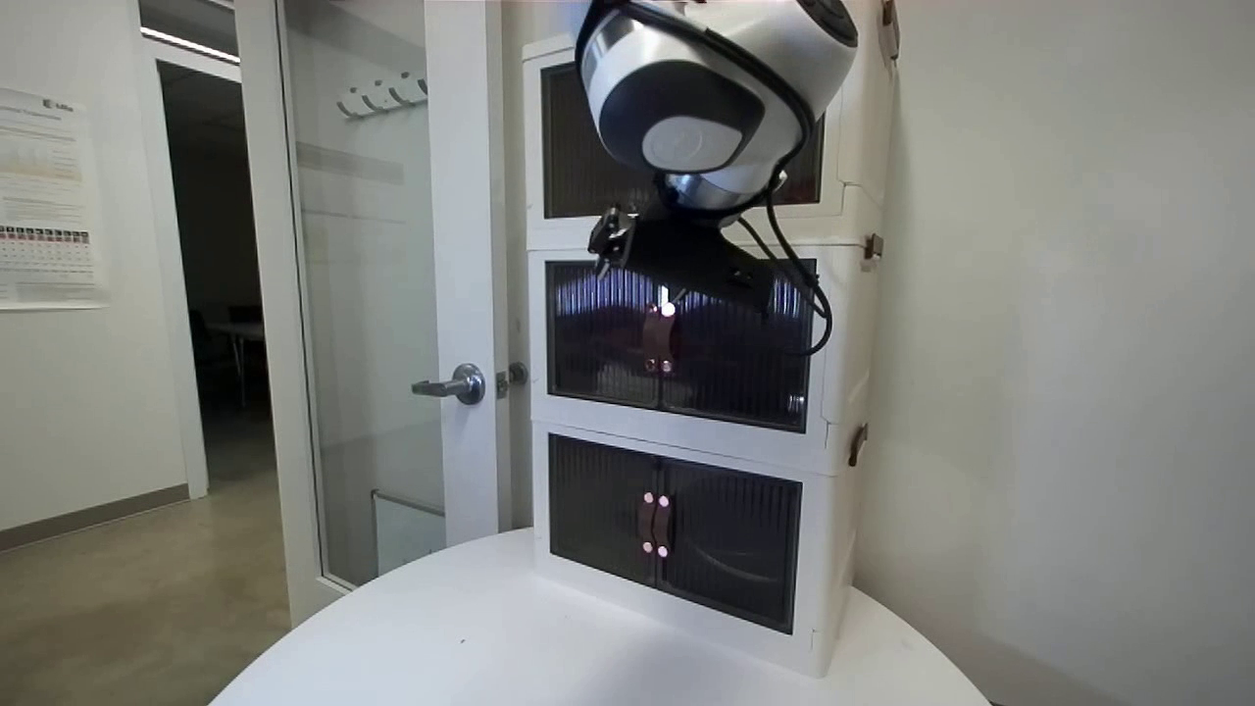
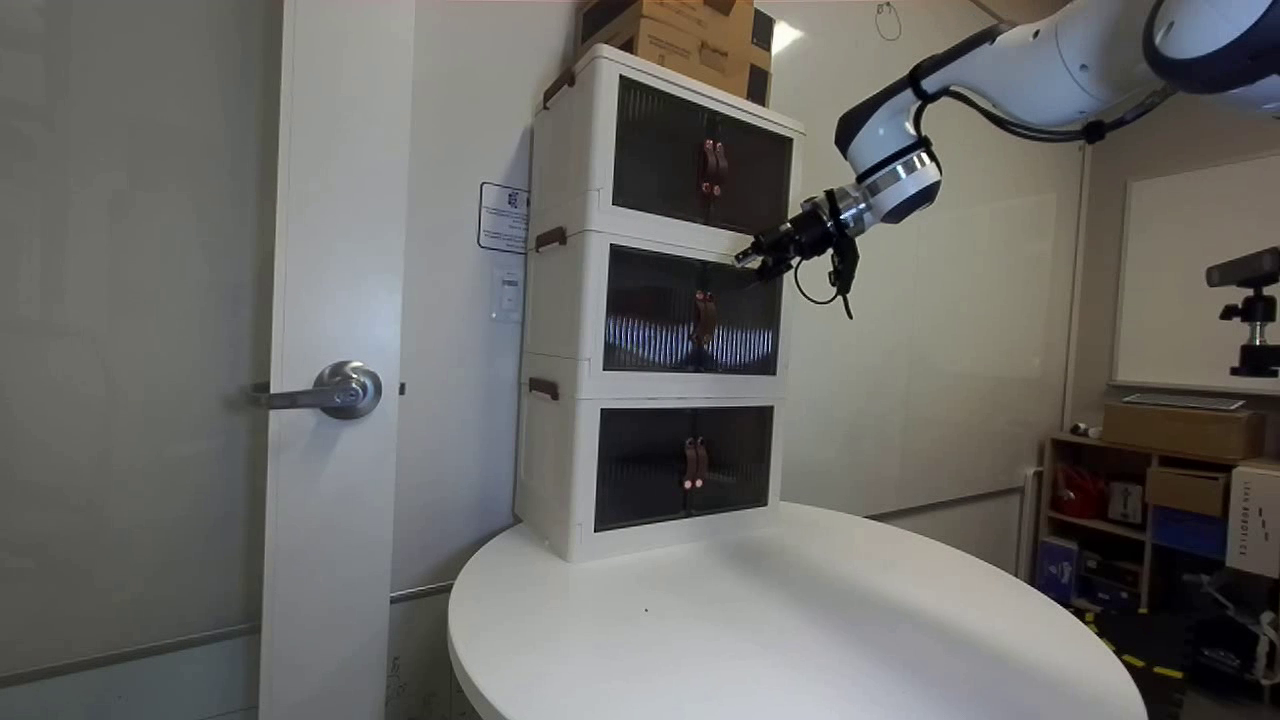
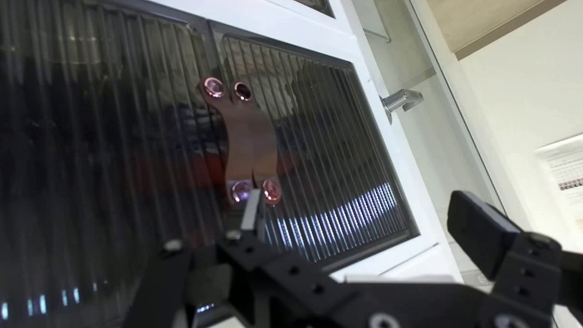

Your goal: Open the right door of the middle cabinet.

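Note:
The right door [image 1: 740, 368] is a dark, ribbed see-through panel and is shut; it also shows in an exterior view [image 2: 748, 335]. It fills the left of the wrist view [image 3: 91, 150], which stands upside down. Brown strap handles [image 3: 250, 141] with pink rivets sit at the centre seam. The middle cabinet [image 2: 560, 300] is the white middle box, with red things dimly seen inside. My gripper [image 1: 610, 240] is open and empty, in front of the cabinet's upper edge; it also shows in an exterior view [image 2: 752, 264]. In the wrist view [image 3: 366, 218], one finger overlaps the handle's rivets; contact cannot be told.
Like white tiers stand above [image 2: 700, 150] and below [image 2: 685, 470]. The stack stands on a round white table [image 2: 760, 620]. Cardboard boxes [image 2: 700, 45] lie on top. A glass door with a lever handle [image 1: 456, 384] is beside the stack. A cable loop hangs below the wrist.

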`<state>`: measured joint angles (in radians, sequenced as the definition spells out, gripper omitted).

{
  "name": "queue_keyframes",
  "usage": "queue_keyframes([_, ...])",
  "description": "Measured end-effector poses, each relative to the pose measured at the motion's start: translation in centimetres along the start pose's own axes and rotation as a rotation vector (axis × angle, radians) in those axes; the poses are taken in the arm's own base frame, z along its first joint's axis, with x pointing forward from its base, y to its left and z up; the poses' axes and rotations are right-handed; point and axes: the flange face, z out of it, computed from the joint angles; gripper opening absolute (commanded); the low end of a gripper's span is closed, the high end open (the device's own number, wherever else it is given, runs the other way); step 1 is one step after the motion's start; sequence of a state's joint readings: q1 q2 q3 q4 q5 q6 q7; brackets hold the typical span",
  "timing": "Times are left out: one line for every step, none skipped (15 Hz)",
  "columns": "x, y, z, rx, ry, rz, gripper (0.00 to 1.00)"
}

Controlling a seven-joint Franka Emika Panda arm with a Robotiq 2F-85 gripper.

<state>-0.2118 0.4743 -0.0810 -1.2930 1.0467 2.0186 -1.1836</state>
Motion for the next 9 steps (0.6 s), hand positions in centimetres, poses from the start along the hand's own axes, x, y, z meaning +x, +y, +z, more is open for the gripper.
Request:
queue_keyframes([-0.1, 0.4, 0.6, 0.003, -0.002, -0.001, 1.0])
queue_keyframes([-0.1, 0.7, 1.2, 0.005, -0.004, -0.004, 1.0])
queue_keyframes([-0.1, 1.0, 1.7, 0.008, -0.006, -0.006, 1.0])
queue_keyframes([-0.1, 1.1, 2.2, 0.009, -0.008, -0.01, 1.0])
queue_keyframes([0.0, 1.3, 2.6, 0.011, -0.009, -0.013, 1.0])
queue_keyframes([0.0, 1.3, 3.0, 0.013, -0.012, -0.016, 1.0])
queue_keyframes([0.0, 1.4, 3.3, 0.015, -0.015, -0.019, 1.0])
queue_keyframes([-0.1, 1.5, 3.7, 0.017, -0.021, -0.02, 1.0])
queue_keyframes([-0.3, 1.6, 4.1, 0.019, -0.029, -0.021, 1.0])
